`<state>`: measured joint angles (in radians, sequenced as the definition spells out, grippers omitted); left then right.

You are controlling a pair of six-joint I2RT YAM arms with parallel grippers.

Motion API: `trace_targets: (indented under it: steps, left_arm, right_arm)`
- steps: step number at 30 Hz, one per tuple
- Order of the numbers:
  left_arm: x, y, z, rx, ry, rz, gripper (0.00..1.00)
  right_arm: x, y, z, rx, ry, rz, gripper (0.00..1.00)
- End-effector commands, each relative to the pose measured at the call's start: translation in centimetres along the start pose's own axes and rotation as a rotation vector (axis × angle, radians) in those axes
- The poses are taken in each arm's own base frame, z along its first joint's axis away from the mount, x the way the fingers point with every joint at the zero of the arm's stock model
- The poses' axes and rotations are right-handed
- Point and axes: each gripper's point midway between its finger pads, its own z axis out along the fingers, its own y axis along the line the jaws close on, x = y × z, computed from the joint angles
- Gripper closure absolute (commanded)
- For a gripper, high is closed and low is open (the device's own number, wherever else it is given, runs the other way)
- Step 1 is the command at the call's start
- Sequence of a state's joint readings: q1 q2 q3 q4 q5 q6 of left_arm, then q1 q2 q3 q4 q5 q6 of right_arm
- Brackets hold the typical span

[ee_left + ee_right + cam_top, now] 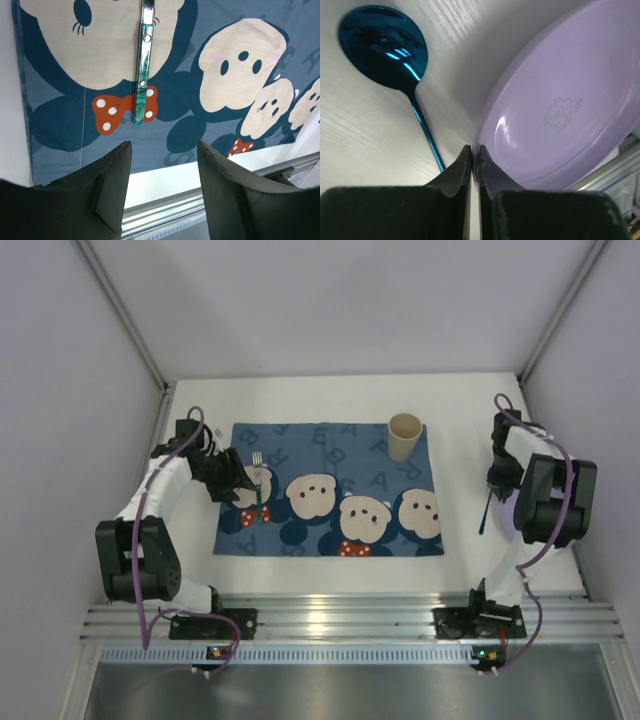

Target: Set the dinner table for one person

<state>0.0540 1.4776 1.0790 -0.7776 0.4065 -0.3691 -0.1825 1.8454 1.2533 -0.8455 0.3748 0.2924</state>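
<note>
Both in view: left pincer [162, 150] open, right pincer [475, 152] closed.
Fork [144, 75] twelve o'clock of left; plate [560, 110] two o'clock of right, rim perhaps nipped.

You can pass freely along the far edge of the desk [320, 400] and over the middle of the mat [340, 455]. The cup [405, 436] blocks the mat's far right corner, the fork [257, 485] its left edge. Near the desk's right edge, spoon [385, 42] and purple plate [560, 110] crowd close, perhaps touching.
</note>
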Motion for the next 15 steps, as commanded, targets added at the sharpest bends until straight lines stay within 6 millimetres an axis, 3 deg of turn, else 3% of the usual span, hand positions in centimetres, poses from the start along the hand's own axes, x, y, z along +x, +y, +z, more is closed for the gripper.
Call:
trace_targets:
  steps: [1,3,4,6,7,9,10,12,13,15]
  left_arm:
    - [-1.1,-1.0,-0.6,0.027,-0.042,0.015,0.4]
    - [-1.1,-1.1,-0.5,0.032,-0.041,0.015,0.44]
    - [-1.1,-1.2,-0.4,0.036,-0.037,0.016,0.45]
    - [-1.4,-1.3,-0.4,0.042,-0.042,0.016,0.45]
    - [-1.6,-1.5,-0.4,0.046,-0.044,0.018,0.45]
    - [-1.9,-1.7,-0.5,0.05,-0.051,0.021,0.44]
    - [-2.2,-1.9,-0.7,0.052,-0.06,0.024,0.43]
    - [-2.7,-2.0,-1.1,0.039,-0.079,0.028,0.42]
    - [-3.0,-1.9,-1.5,0.027,-0.095,0.027,0.41]
    - [-3.6,-1.2,-2.1,-0.027,-0.137,0.023,0.35]
  right_arm:
    - [-3.8,0.5,-4.8,0.035,-0.145,-0.012,1.0]
    - [-5.5,0.5,-8.0,0.044,-0.225,-0.016,1.0]
    - [-7.1,1.7,-11.5,0.025,-0.307,-0.048,1.0]
    - [-9.1,2.1,-16.0,0.102,-0.436,-0.102,1.0]
    - [-10.4,3.4,-20.7,0.075,-0.534,-0.119,1.0]
    - [-11.3,4.8,-24.2,0.056,-0.611,-0.127,1.0]
    - [-11.3,6.3,-27.9,-0.002,-0.683,-0.135,1.0]
    - [-10.8,8.8,-31.3,-0.056,-0.761,-0.218,1.0]
    - [-9.3,12.1,-34.0,-0.144,-0.834,-0.281,1.0]
    - [-6.6,15.6,-37.0,-0.274,-0.895,-0.42,1.0]
